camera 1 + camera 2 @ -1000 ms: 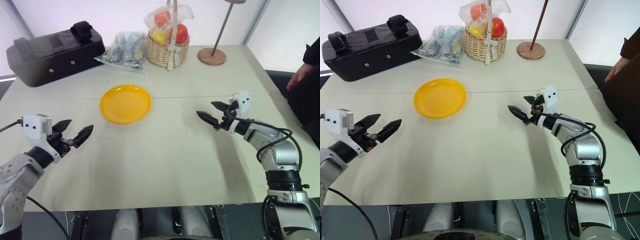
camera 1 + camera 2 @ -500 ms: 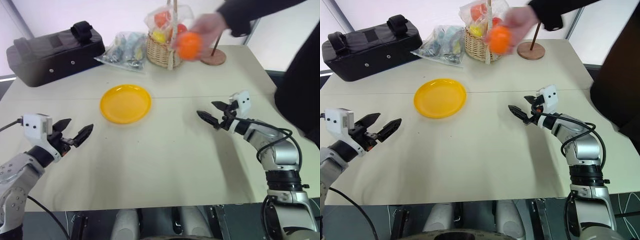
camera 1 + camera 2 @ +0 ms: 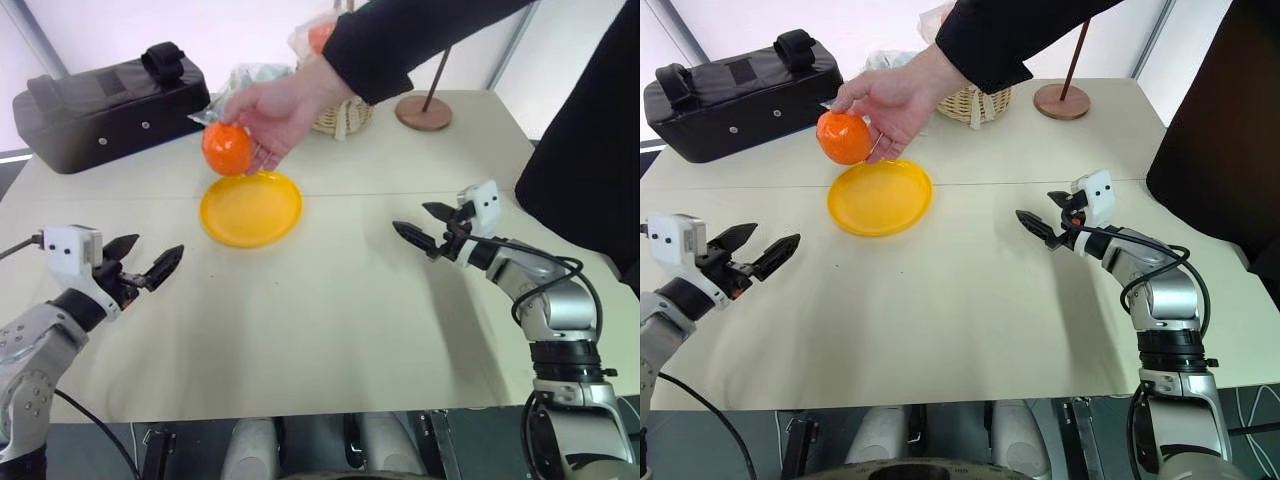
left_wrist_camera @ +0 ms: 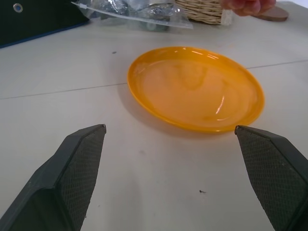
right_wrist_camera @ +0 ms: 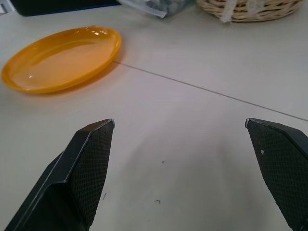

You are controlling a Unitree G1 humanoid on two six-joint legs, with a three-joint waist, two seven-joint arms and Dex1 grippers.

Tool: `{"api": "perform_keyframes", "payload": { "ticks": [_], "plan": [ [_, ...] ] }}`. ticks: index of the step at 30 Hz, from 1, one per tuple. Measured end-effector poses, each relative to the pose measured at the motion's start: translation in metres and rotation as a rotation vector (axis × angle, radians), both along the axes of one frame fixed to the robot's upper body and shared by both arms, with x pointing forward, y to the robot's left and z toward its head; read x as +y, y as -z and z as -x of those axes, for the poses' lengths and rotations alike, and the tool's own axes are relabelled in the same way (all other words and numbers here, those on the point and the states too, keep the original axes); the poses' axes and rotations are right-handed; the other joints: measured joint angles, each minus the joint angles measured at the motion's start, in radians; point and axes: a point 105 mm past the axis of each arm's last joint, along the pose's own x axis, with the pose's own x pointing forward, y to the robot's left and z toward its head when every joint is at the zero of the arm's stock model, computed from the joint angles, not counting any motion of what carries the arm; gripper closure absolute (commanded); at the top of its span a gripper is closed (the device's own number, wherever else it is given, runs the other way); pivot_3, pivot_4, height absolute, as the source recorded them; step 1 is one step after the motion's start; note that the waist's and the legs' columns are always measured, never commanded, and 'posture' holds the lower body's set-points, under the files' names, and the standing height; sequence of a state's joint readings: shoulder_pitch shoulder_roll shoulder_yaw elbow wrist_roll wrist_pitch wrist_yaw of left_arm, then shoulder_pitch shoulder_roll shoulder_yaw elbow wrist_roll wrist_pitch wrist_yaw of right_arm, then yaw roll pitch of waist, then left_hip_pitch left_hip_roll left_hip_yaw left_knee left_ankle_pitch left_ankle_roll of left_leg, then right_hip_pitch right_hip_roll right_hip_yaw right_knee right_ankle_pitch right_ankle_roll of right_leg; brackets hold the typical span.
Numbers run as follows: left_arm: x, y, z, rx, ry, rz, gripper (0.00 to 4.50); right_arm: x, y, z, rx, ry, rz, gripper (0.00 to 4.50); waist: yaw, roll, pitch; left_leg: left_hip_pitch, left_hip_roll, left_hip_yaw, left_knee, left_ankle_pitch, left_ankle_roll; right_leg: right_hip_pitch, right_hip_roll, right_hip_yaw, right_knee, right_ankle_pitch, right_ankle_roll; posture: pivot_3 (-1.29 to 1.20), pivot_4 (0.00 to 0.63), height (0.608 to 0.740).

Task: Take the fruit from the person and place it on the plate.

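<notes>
A person's hand (image 3: 282, 103) in a black sleeve reaches in from the upper right and holds the round orange fruit (image 3: 227, 148) in the air above the far edge of the yellow plate (image 3: 251, 207). My left gripper (image 3: 143, 264) hovers open near the table's left side, pointing toward the plate, well short of the fruit. On the right, my right gripper (image 3: 423, 226) stands open with nothing between its fingers, also pointing toward the plate (image 5: 61, 57). The left wrist view has the plate (image 4: 195, 87) straight ahead between the open fingers.
A black bag (image 3: 105, 107) lies at the back left. A clear plastic bag (image 3: 885, 62) and a wicker basket (image 3: 342, 115) stand behind the plate. A round wooden stand base (image 3: 423, 112) is at the back right. The person's dark body (image 3: 590, 150) is by the table's right edge.
The person's hand has carried the fruit from in front of the basket leftward and down to just above the plate. Both grippers have stayed in place and open.
</notes>
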State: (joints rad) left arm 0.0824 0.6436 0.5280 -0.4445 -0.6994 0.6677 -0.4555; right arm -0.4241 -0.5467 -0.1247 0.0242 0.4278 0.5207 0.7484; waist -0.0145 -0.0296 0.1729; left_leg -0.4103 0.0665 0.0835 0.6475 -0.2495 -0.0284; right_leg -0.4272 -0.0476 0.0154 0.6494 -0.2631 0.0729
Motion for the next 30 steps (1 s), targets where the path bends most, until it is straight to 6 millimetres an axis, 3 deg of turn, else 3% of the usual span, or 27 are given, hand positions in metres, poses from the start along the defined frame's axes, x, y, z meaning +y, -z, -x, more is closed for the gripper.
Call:
{"api": "perform_keyframes", "payload": {
  "ticks": [6, 9, 15, 22, 30],
  "plan": [
    [0.001, 0.001, -0.001, 0.006, 0.008, 0.000, 0.00, 0.030, -0.033, 0.051, 0.049, -0.333, 0.001, 0.05, 0.001, 0.000, 0.000, 0.000, 0.000, -0.001, 0.000, 0.000, 0.000, 0.000, 0.000, 0.000, 0.000, 0.000, 0.000, 0.00, 0.150, 0.740],
    [0.000, -0.001, -0.001, 0.000, 0.019, -0.007, 0.00, 0.046, -0.043, 0.066, 0.051, -0.422, -0.009, 0.05, 0.000, 0.000, 0.000, 0.000, 0.000, -0.001, 0.000, 0.000, 0.000, 0.000, 0.000, 0.000, 0.000, 0.000, -0.001, 0.00, 0.150, 0.740],
    [-0.008, -0.024, -0.011, -0.084, 0.056, -0.004, 0.00, 0.058, -0.057, 0.066, 0.003, -0.444, -0.009, 0.05, 0.004, -0.001, 0.000, 0.000, 0.000, -0.001, 0.001, 0.000, 0.000, 0.000, 0.000, 0.000, 0.000, -0.001, -0.001, 0.00, 0.150, 0.740],
    [-0.032, -0.074, -0.030, -0.259, 0.123, -0.022, 0.00, 0.065, -0.063, 0.059, -0.033, -0.440, -0.017, 0.05, 0.002, -0.001, 0.000, -0.001, 0.000, -0.001, 0.001, 0.000, 0.000, 0.000, 0.001, 0.000, 0.000, 0.001, 0.002, 0.00, 0.150, 0.740],
    [-0.048, -0.078, -0.056, -0.281, 0.176, 0.007, 0.00, 0.067, -0.059, 0.054, -0.034, -0.417, -0.026, 0.05, 0.002, -0.001, 0.000, -0.001, 0.000, -0.001, 0.001, 0.000, 0.000, 0.000, 0.001, -0.001, 0.000, 0.001, 0.003, 0.00, 0.150, 0.740]
  ]
}}
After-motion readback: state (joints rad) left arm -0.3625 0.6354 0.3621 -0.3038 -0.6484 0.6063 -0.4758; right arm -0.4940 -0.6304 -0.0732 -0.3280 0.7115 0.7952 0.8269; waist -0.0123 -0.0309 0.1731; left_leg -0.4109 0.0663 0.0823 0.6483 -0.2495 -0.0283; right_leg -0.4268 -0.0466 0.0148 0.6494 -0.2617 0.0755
